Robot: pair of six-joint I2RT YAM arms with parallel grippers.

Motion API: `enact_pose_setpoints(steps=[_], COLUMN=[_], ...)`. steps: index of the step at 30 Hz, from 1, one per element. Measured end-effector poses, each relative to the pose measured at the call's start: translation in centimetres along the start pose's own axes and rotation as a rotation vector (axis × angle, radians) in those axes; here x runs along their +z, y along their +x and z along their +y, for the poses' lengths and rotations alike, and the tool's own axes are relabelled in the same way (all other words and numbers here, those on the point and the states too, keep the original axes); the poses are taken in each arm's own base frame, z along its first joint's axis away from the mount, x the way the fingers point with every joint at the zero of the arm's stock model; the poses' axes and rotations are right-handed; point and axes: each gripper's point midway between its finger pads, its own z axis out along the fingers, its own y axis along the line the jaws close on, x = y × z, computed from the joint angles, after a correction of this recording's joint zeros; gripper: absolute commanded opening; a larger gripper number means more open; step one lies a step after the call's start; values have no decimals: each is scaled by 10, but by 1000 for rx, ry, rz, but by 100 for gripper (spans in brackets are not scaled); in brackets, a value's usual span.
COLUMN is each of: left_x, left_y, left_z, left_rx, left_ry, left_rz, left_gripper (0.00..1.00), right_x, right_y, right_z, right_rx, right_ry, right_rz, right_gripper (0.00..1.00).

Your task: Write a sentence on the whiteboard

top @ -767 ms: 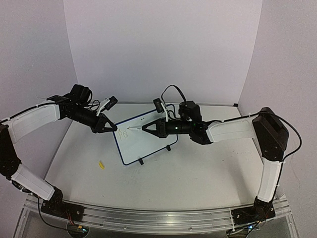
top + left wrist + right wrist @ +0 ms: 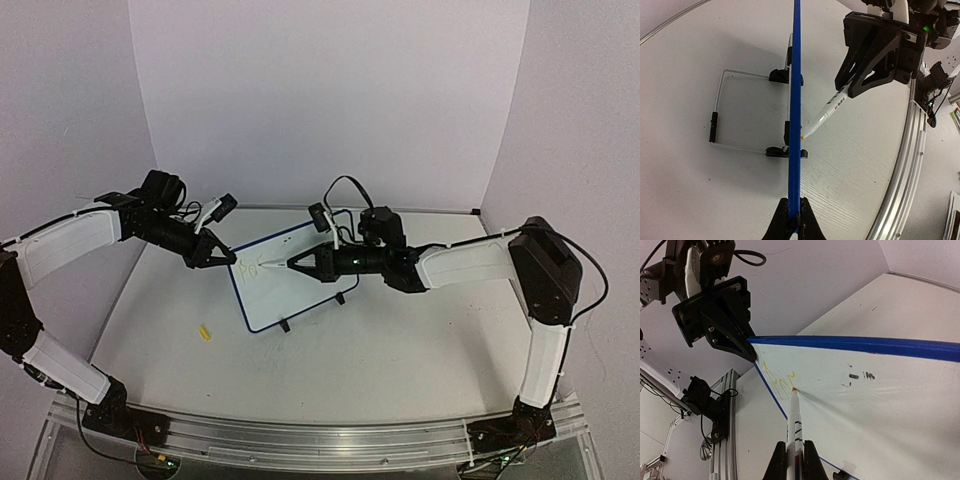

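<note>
whiteboard (image 2: 295, 295) propped on its feet between both grippers; left gripper (image 2: 222, 258) pinched on its blue edge, right gripper (image 2: 296, 263) clamped on a marker (image 2: 794, 420), tip at the yellow sentence (image 2: 777, 379).

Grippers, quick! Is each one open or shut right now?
Left gripper: shut on the whiteboard, at its edge.
Right gripper: shut on the marker, tip at the whiteboard.

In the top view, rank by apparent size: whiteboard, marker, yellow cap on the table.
whiteboard, clearly largest.
marker, only its front end showing.
yellow cap, smallest, though close to the marker's visible part.
</note>
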Motion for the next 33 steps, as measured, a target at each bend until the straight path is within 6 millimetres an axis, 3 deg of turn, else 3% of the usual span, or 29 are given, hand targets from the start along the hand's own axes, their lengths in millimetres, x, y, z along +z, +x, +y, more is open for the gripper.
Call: enact_pose_setpoints(steps=[6,33], left_x=[0,0], left_y=[0,0], left_z=[0,0], left_rx=[0,0], left_ry=[0,0], left_rz=[0,0], left_gripper=[0,0], right_x=[-3,-8], right_y=[9,12], right_z=[-4,-7], right_rx=[5,5], right_ry=[31,60], right_rz=[7,4], right_gripper=[0,0])
